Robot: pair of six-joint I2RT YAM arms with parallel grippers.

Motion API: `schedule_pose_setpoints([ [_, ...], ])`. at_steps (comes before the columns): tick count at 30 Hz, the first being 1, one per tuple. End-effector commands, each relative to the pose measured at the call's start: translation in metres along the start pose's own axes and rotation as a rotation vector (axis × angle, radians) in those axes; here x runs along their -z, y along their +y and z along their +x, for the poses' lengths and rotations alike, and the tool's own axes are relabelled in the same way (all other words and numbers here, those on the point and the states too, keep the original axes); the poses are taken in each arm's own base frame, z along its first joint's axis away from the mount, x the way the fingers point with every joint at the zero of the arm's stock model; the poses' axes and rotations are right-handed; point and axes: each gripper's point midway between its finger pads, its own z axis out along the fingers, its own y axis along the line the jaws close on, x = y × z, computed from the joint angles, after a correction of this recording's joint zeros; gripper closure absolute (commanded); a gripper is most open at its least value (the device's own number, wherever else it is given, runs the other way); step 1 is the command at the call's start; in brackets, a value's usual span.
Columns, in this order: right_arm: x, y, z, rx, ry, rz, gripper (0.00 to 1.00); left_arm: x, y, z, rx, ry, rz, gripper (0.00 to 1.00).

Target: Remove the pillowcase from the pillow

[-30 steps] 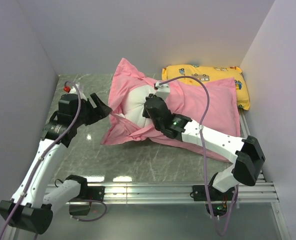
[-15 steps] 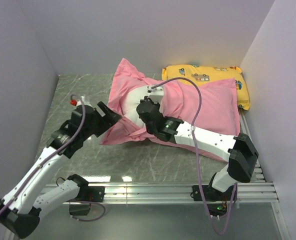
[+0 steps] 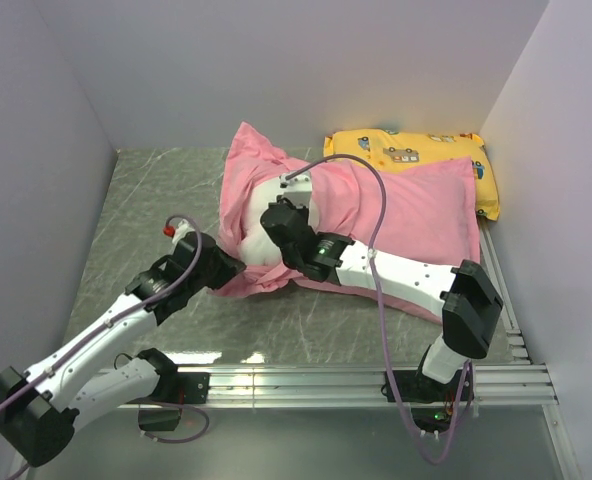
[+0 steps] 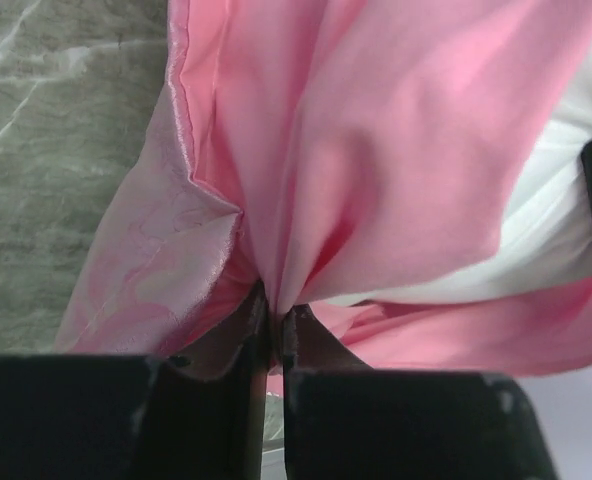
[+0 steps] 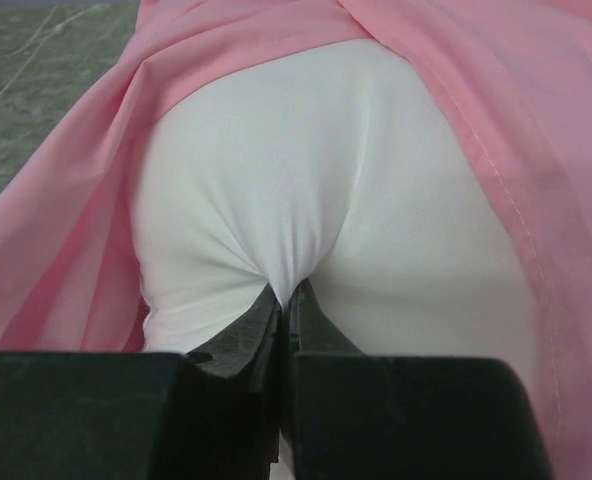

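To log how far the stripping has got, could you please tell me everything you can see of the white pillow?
The pillow is plain white, plump and soft-looking, its cloth matte and puckered. Only its left end shows, bulging out of the open mouth of the pink pillowcase, which wraps the rest. The right gripper is shut on a pinch of it.

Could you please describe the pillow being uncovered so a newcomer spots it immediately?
On the grey table lies a large pink pillowcase. The pillow bulges from its open left end, pinched by the right gripper. It is plain white, unlike the yellow vehicle-print pillow behind.
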Motion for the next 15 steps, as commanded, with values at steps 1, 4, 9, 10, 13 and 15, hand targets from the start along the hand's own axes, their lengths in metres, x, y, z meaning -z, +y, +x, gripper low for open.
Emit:
schedule_pose_setpoints([
  [1, 0.001, -0.009, -0.086, -0.167, -0.179, 0.052, 1.00, 0.004, 0.032, 0.012, 0.016, 0.015, -0.066, 0.90],
  [4, -0.004, -0.015, -0.096, -0.175, -0.175, 0.057, 1.00, 0.003, 0.051, 0.023, 0.026, 0.037, -0.091, 0.91],
  [9, -0.008, -0.030, -0.118, -0.192, -0.181, 0.061, 1.00, 0.003, 0.070, 0.032, 0.028, 0.052, -0.115, 0.92],
  [10, -0.013, -0.039, -0.121, -0.196, -0.179, 0.075, 1.00, 0.004, 0.070, 0.032, 0.025, 0.053, -0.109, 0.92],
  [13, -0.018, -0.051, -0.129, -0.221, -0.173, 0.073, 1.00, 0.005, 0.073, 0.036, 0.026, 0.064, -0.102, 0.91],
  [15, -0.017, -0.055, -0.132, -0.228, -0.177, 0.073, 1.00, 0.005, 0.075, 0.040, 0.028, 0.079, -0.101, 0.91],
])
